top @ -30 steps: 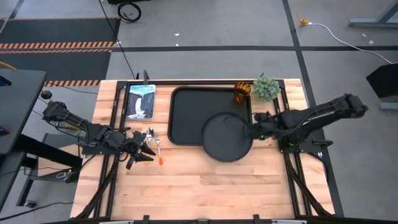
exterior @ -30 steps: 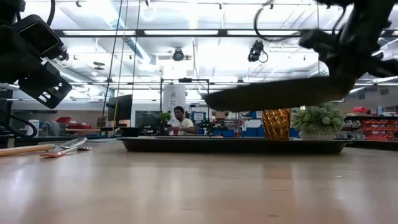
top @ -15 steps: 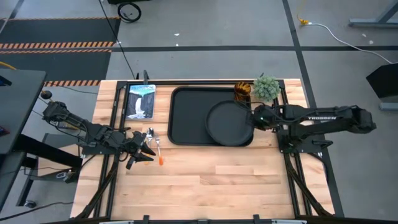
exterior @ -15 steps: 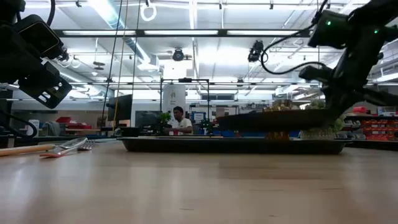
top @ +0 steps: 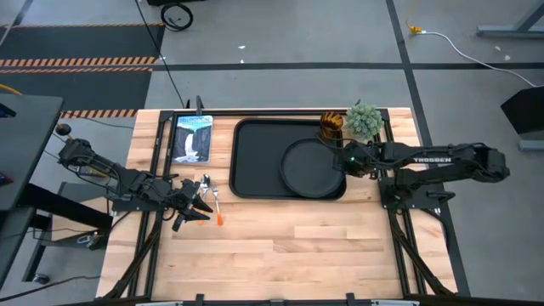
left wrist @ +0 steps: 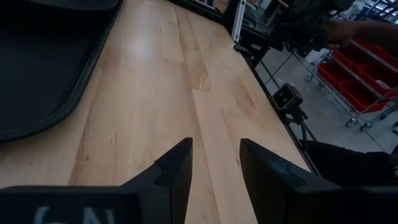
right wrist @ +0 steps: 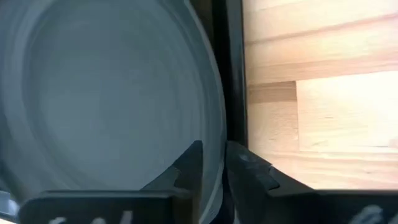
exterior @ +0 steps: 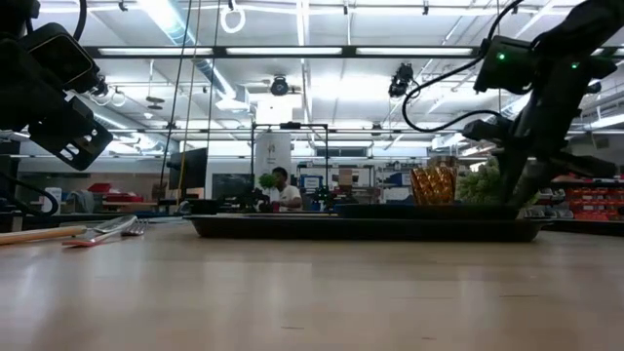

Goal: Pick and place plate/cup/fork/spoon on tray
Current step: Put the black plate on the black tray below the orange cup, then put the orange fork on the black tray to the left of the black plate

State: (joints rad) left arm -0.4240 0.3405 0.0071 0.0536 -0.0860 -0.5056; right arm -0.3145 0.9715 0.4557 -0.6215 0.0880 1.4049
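Observation:
The round black plate (top: 308,167) lies in the right half of the black tray (top: 255,161); it fills the left half of the right wrist view (right wrist: 106,99). My right gripper (top: 344,161) is opening at the plate's right rim. The amber cup (top: 331,127) stands in the tray's far right corner. The fork and the spoon (top: 211,201) lie side by side on the table left of the tray, their orange handles toward the near edge. My left gripper (top: 198,204) hangs open and empty just left of them. My right gripper (right wrist: 214,180) is letting go of the plate's rim (right wrist: 214,158) on the side toward the table's right edge. One finger (right wrist: 189,165) is on the plate's inner face and one finger (right wrist: 249,171) is outside the rim. The fingers slant down from the table's right. The plate lies level in the tray.
A green bushy plant (top: 364,120) stands right of the cup, close to my right arm. A picture card (top: 192,138) lies left of the tray at the far side. The near half of the wooden table (top: 280,255) is bare.
My right gripper has carried the plate toward the table's far edge and down. The plate hung tilted above the tray's near rim; now it lies level inside the tray's right half. The gripper is now opening at its rim.

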